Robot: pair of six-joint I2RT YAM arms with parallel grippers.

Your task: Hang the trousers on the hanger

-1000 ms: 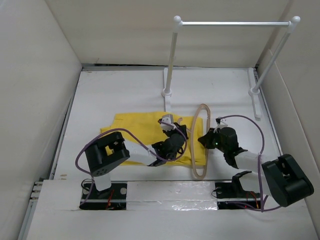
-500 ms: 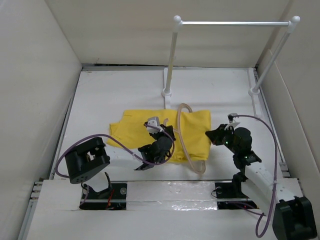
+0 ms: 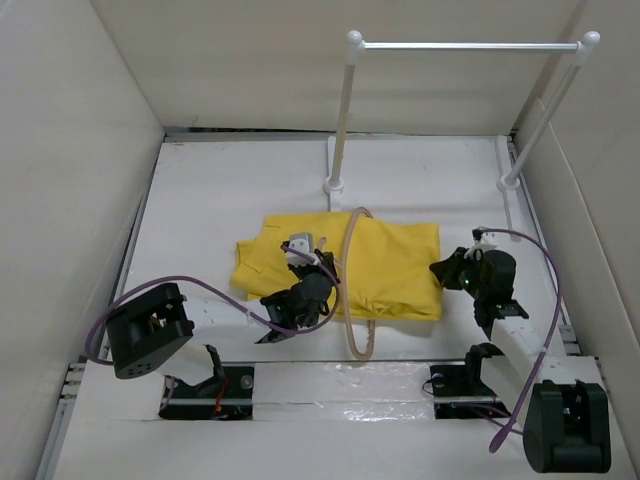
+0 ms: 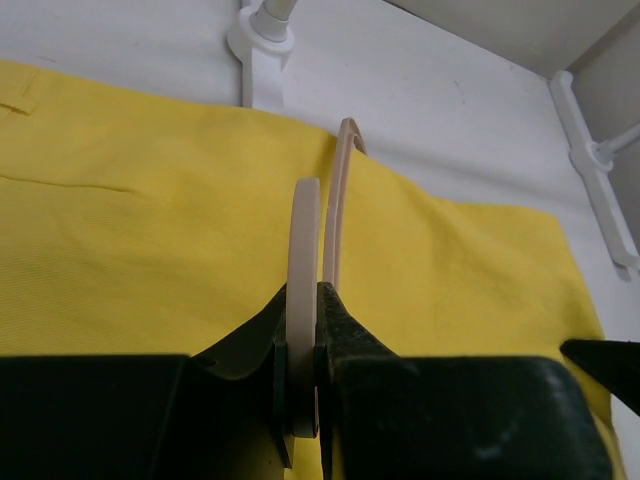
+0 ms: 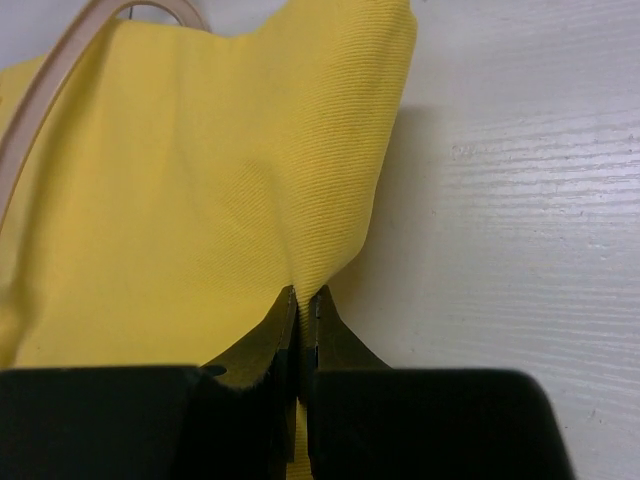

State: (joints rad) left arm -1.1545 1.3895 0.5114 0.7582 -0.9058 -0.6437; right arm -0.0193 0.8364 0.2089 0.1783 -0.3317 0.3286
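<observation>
Left tool (image 4: 305,310) is clamped shut on the hanger (image 4: 304,230), which is stood on edge. Right tool (image 5: 303,305) is pinched shut on the trousers (image 5: 200,180) at their edge. Trousers are spread on the desk (image 3: 220,190). Cloth should be drawn evenly, without twisting the hanger.

The left arm (image 3: 225,312) and right arm (image 3: 510,340) share black joints, white links, purple cables (image 3: 557,300).

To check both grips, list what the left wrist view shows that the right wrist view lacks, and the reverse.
Only left wrist: the left gripper shut on the hanger, and the rail's feet. Only right wrist: a close view of the right gripper pinching an edge of the trousers. Both: trousers, hanger, table and the right gripper's tip.
</observation>
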